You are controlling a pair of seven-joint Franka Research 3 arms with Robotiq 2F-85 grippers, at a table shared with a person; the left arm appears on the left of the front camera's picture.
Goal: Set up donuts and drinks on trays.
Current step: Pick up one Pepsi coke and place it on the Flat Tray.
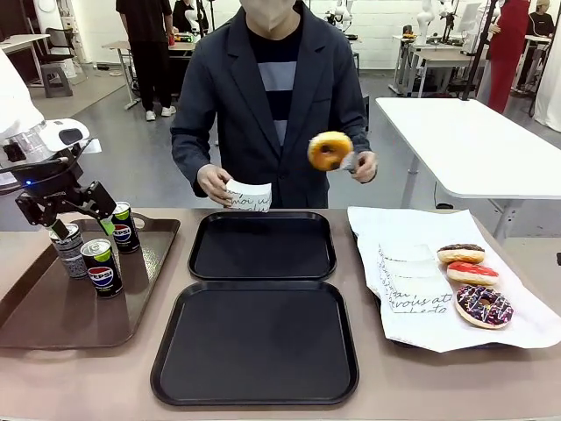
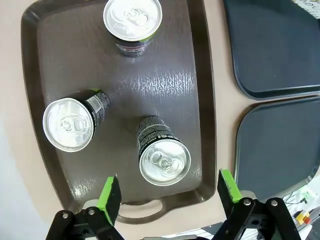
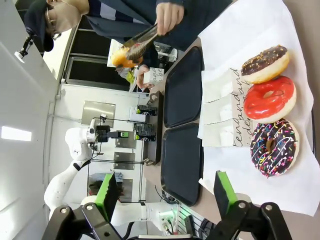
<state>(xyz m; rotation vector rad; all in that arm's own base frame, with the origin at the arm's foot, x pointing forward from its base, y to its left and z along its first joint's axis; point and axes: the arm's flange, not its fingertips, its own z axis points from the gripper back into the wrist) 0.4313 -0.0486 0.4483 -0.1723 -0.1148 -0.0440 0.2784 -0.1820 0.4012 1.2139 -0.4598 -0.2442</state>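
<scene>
Black plastic dominates the table: two empty trays, the near one (image 1: 254,346) and the far one (image 1: 263,246), wait in the middle with nothing set on them yet. A longer brown tray (image 1: 53,316) at the robot's left carries the three drinks. The left gripper (image 2: 167,187) hovers above it, jaws spread wide and empty, roughly over the grey patterned can (image 2: 162,159). A clean pick would likely mean centring that can between the pads, descending straight, closing on its mid-body and lifting it upright over the brown rim without nudging the nearby Pepsi can (image 2: 70,124) or the farther one (image 2: 132,20).

The right gripper (image 3: 165,189), also wide open and empty, is off to the side of the white paper (image 1: 526,329), where a chocolate donut (image 1: 461,253), a red donut (image 1: 473,274) and a sprinkled donut (image 1: 484,305) lie in a row. Across the table, a person lifts a yellow-glazed donut (image 1: 330,150) in tongs, with a paper sleeve (image 1: 248,196) in the other hand.

"PEPSI" reads on two cans. The sleeves' black script is mostly illegible, though "vous" seems to appear.
</scene>
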